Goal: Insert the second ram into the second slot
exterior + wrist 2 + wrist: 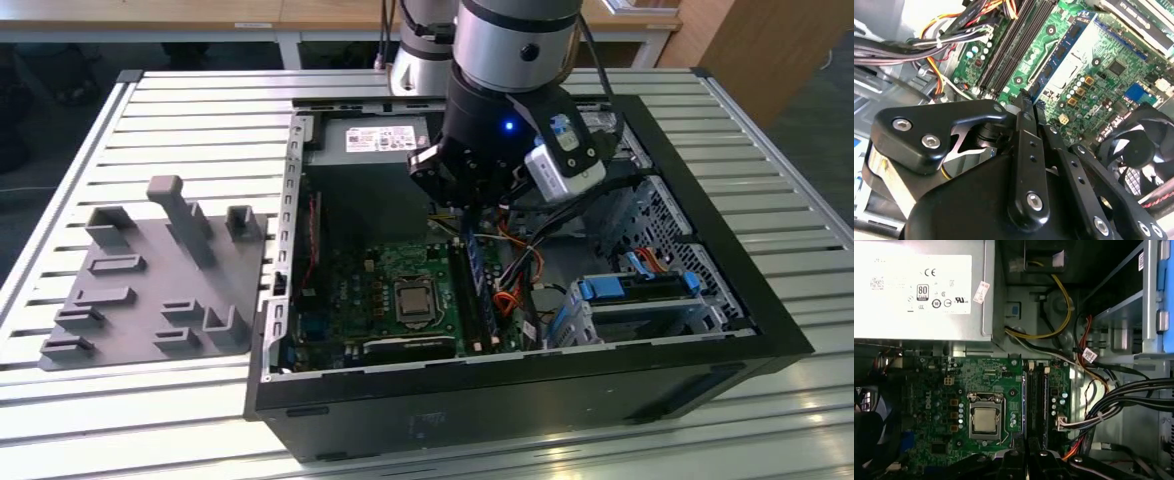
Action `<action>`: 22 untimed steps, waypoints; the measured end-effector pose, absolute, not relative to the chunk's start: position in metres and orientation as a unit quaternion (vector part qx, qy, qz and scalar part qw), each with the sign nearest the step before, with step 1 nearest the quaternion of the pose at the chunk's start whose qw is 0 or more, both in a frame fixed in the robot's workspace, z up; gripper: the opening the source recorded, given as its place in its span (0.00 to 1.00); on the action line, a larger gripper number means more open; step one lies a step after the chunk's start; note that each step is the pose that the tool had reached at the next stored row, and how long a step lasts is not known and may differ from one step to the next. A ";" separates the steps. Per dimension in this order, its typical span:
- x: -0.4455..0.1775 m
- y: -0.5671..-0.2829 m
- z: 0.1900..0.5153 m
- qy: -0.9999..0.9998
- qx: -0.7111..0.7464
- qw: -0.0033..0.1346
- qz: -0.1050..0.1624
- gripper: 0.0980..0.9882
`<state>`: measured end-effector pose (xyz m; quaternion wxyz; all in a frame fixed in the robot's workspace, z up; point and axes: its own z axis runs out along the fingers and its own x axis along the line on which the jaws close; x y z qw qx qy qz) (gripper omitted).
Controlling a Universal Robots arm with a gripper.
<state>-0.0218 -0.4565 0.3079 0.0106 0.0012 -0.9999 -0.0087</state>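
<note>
Over the memory slots (1036, 402), your gripper (1026, 97) hangs with fingers (1024, 130) pressed together, pinching what I can't tell; second ram insertion looks unfinished.

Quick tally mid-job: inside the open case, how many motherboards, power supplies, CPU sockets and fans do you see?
Motherboard: 1
Power supply: 1
CPU socket: 1
Fan: 1
Total: 4
</note>
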 end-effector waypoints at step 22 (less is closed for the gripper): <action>-0.016 -0.457 0.268 -1.000 -0.012 0.010 -0.010 0.05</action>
